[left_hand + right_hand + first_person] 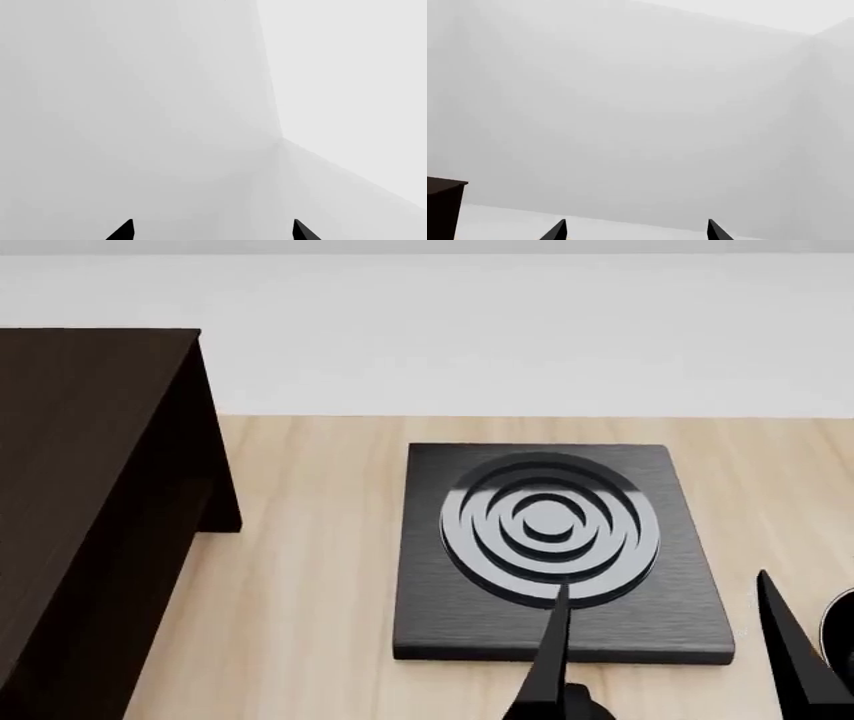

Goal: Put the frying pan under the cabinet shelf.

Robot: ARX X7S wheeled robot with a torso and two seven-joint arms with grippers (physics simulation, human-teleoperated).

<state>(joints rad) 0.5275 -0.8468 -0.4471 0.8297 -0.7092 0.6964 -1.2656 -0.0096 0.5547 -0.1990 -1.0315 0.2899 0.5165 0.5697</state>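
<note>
The cabinet shelf (94, 500) is a large dark brown board cabinet at the left of the head view; its corner also shows in the right wrist view (444, 207). A sliver of a round dark thing with a pale rim (842, 625) shows at the right edge; I cannot tell whether it is the frying pan. My right gripper (667, 660) is open and empty, low at the front, over the near edge of the burner plate. In its own view the right gripper (635, 231) faces a pale wall. My left gripper (213, 231) is open, empty, facing bare walls.
A black square burner plate (441, 620) with concentric rings lies in the middle of the light wooden table (307, 570). A white wall runs behind the table. Bare wood shows between the cabinet and the plate.
</note>
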